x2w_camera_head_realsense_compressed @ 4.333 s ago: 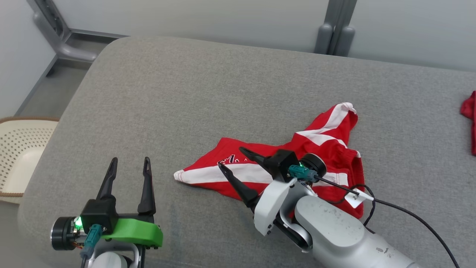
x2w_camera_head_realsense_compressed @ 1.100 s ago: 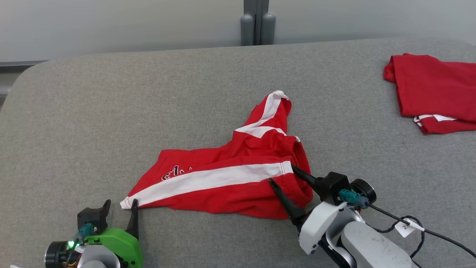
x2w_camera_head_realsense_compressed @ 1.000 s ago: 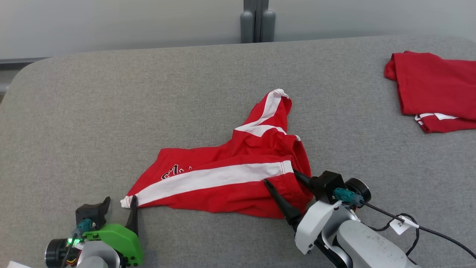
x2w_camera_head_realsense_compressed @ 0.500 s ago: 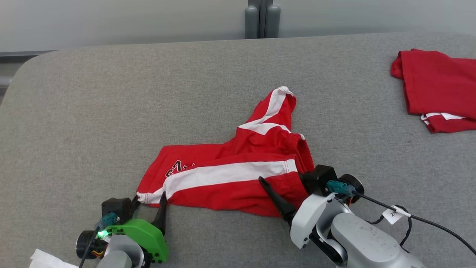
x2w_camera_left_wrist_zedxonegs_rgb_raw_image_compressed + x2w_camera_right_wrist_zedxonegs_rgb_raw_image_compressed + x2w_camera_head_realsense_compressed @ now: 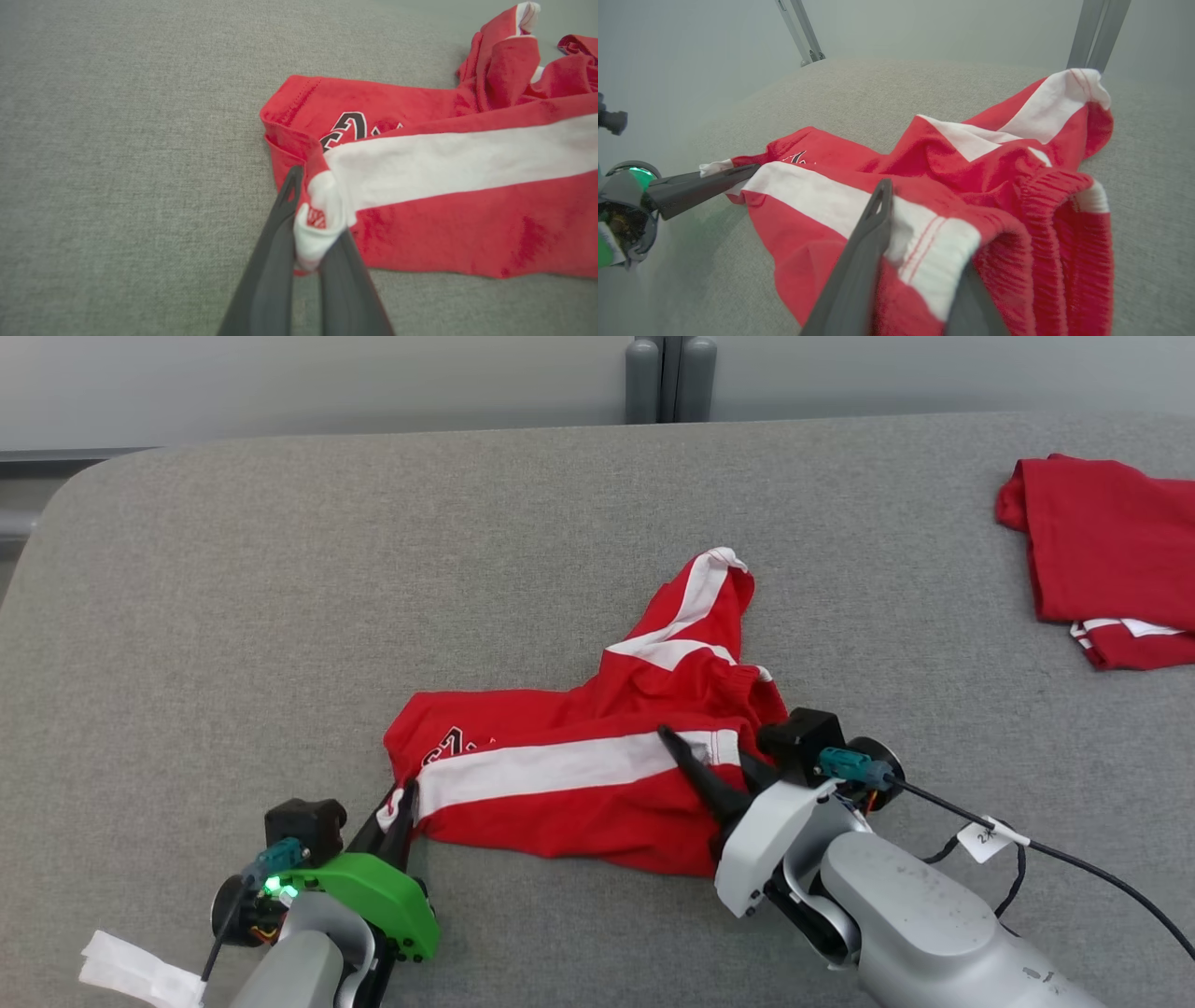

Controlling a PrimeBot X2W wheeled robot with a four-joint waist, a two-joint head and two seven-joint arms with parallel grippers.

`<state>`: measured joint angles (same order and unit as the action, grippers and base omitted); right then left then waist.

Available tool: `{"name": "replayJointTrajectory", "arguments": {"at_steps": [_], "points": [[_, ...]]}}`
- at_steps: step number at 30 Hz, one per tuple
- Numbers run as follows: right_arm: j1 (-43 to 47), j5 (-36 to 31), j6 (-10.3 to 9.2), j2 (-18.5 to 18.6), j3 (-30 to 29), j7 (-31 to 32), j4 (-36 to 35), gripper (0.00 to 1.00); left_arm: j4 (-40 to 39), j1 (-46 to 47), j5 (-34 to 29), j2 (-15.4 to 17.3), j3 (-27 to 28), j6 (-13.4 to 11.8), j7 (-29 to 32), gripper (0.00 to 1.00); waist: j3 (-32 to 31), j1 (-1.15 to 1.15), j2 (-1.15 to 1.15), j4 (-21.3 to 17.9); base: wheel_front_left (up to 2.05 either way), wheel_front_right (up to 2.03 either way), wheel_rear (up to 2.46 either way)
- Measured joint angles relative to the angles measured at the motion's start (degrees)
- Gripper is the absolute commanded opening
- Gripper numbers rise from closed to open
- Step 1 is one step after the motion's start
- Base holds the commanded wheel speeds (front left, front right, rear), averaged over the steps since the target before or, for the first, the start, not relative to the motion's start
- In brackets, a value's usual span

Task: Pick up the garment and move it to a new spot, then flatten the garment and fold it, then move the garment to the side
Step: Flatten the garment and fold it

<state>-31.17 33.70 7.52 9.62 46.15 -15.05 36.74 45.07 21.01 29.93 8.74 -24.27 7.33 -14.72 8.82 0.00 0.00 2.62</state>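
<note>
- On the grey cushion, we saw the left gripper (image 5: 400, 807) pinched tight on the red shorts' (image 5: 579, 803) leg hem.
- The shorts lay mid-cushion.
- The right gripper (image 5: 714, 761) straddled their waistband; we couldn't tell its grip.
- A folded red garment (image 5: 1102, 551) lay by the right edge.

Garment lettering (image 5: 348, 128) (half out of sight)

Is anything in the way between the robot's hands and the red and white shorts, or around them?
Nothing visible. The left hand pinches a leg hem of the red shorts, and the right hand has the waistband between its fingers. On the grey surface, a folded red garment lies apart at the far right.
</note>
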Motion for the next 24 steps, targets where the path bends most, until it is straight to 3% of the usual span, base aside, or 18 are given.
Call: {"name": "replayJointTrajectory", "arguments": {"at_steps": [9,14,18,24], "points": [[-1.45,-1.19,0.00,2.65,-5.86,0.00,-3.69,0.00,-8.84,2.57,5.34,0.37,2.59,0.01,-0.25,0.00,-1.27,0.00,0.00,-0.32,0.00,0.00,0.00],[-5.79,-0.42,0.00,5.10,-8.77,0.00,-4.86,0.00,-11.45,8.78,9.55,-0.78,3.91,0.01,0.73,0.00,-1.25,0.00,0.00,-0.52,0.00,0.00,0.00],[-14.61,1.15,0.00,7.03,-9.47,-0.01,-4.50,0.00,-10.84,19.84,11.63,-2.01,5.27,-0.12,4.33,0.00,0.07,0.00,0.00,-0.73,0.00,0.00,0.00],[-32.85,5.48,0.00,9.59,-8.33,0.30,-1.00,0.00,-5.52,41.16,15.05,-4.37,8.59,-3.34,7.33,0.00,4.05,0.00,0.00,-1.47,0.00,0.00,0.00]]}}
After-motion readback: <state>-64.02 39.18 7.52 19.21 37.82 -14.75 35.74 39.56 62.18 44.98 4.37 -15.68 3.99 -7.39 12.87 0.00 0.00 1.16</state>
